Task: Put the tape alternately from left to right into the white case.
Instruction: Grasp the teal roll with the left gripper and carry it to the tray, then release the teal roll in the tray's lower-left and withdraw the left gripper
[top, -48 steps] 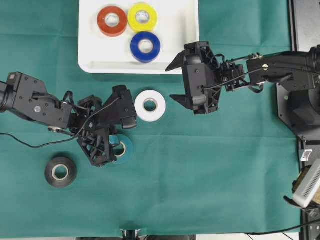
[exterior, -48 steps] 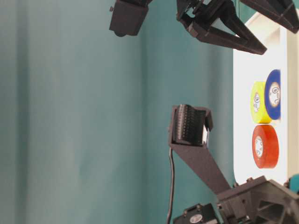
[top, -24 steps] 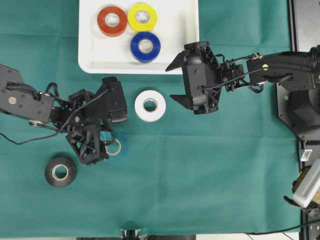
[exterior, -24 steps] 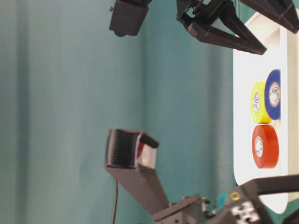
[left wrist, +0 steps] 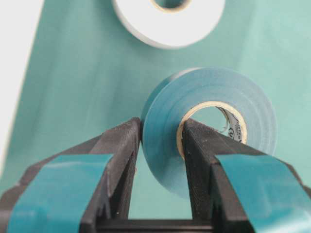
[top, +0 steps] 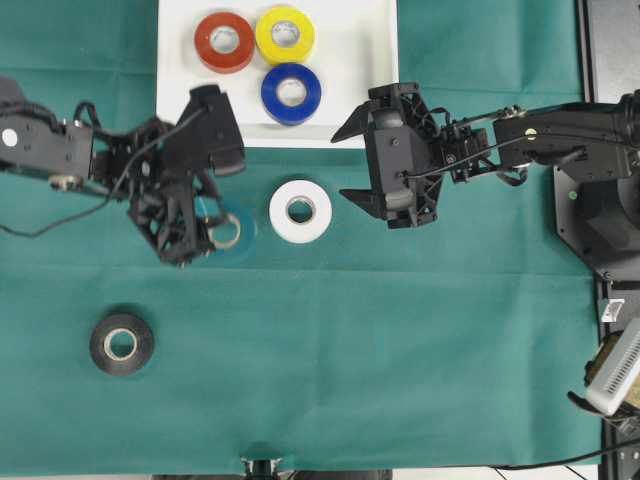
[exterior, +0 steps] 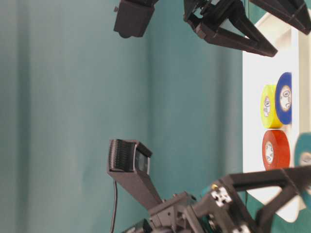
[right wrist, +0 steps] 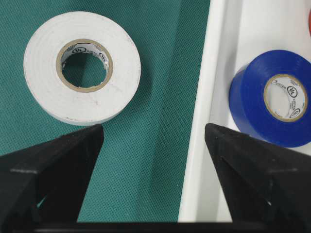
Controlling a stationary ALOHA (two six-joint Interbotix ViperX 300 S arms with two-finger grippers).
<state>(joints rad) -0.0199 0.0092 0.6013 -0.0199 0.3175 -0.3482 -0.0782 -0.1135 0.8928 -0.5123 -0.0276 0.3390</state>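
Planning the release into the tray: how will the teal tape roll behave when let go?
The teal tape roll looks rigid and holds its ring shape in the left gripper, pinched through its wall. Held on edge, it may roll if released so; laid flat it probably stays put.

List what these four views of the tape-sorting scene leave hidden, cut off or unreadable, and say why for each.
- Teal tape, overhead: partly covered by the left gripper.
- White case, overhead: far side cut off by the top edge.
- Red tape, right wrist: only a sliver at the right edge.
- Blue tape core label: print too small to read.
- Black tape: outside the table-level view.
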